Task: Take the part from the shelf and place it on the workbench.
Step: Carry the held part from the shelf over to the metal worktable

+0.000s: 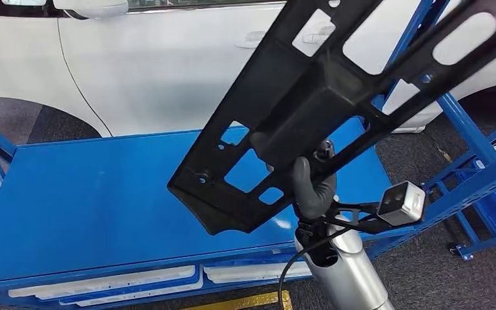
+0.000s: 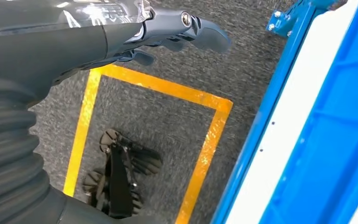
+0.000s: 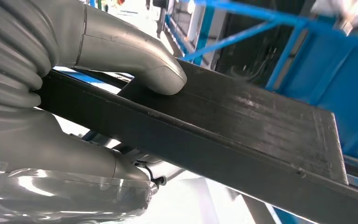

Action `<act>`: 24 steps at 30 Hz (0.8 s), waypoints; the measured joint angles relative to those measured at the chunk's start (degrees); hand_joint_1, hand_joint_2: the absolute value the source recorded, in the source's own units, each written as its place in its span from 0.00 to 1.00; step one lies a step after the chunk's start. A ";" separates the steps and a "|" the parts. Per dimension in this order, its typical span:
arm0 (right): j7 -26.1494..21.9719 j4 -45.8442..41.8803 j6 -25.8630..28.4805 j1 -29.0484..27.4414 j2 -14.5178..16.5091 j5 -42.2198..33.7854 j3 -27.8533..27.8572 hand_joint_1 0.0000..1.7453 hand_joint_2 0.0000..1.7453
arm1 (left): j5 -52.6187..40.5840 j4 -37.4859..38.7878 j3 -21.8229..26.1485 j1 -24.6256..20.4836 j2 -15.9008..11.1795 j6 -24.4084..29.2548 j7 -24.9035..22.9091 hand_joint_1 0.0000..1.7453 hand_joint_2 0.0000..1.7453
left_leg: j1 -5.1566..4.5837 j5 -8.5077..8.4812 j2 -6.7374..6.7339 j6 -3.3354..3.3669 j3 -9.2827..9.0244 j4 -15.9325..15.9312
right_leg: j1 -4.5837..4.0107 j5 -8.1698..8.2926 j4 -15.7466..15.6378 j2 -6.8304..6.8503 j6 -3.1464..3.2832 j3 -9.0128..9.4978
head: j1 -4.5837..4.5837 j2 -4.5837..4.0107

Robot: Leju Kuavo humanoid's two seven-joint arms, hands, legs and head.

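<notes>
A long black plastic part (image 1: 310,97) with several cut-outs hangs tilted in the air, its lower end over the right half of the blue workbench (image 1: 90,194). My right hand (image 1: 313,184) grips it from below at its thick middle. In the right wrist view the thumb (image 3: 135,58) presses on the part's flat black bar (image 3: 242,126). My left hand (image 2: 177,28) hangs over the grey floor with its fingers stretched out and nothing in them.
A white car (image 1: 135,58) stands just behind the workbench. Blue shelf frames (image 1: 471,174) rise at the right. White trays (image 1: 110,284) lie under the bench top. Yellow floor lines (image 2: 154,86) and a blue frame (image 2: 270,112) lie near my left hand.
</notes>
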State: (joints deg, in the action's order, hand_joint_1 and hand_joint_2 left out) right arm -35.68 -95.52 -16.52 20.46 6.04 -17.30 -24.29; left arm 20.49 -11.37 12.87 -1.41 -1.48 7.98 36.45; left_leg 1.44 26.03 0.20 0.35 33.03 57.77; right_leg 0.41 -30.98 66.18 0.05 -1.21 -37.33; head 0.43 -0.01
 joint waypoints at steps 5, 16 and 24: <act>0.13 -5.58 -4.29 -4.00 -2.41 -0.33 1.64 1.00 1.00 | 0.19 0.00 0.89 0.10 0.13 0.65 -1.15 0.00 1.00 | -0.10 -0.06 0.09 0.18 0.10 0.39 | 0.19 0.06 4.19 0.00 -0.08 -1.77 | -0.04 0.01; 1.01 -11.42 -8.28 -6.46 -3.16 1.31 1.40 1.00 1.00 | 0.00 0.00 2.48 -0.02 0.48 2.88 -2.12 0.00 1.00 | -0.31 7.47 0.09 -2.54 3.90 10.59 | 0.04 6.64 -8.94 0.32 2.78 2.79 | 0.13 0.01; 2.43 -10.11 -9.10 -5.33 -3.22 5.88 -4.48 1.00 1.00 | -1.53 -0.02 3.17 -0.64 0.31 4.34 -2.58 0.00 1.00 | -0.67 4.45 0.19 -1.67 -5.53 -0.55 | -0.37 9.27 -8.16 0.27 1.70 -0.13 | 0.10 0.01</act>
State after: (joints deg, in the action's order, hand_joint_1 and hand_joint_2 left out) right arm -33.25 -105.63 -25.63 15.13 2.82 -11.42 -28.77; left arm 18.96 -11.39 16.04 -2.05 -1.17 12.32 33.87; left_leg 0.77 30.48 0.39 -1.32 27.50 57.21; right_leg 0.05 -21.72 58.02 0.33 0.49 -37.46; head 0.53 0.00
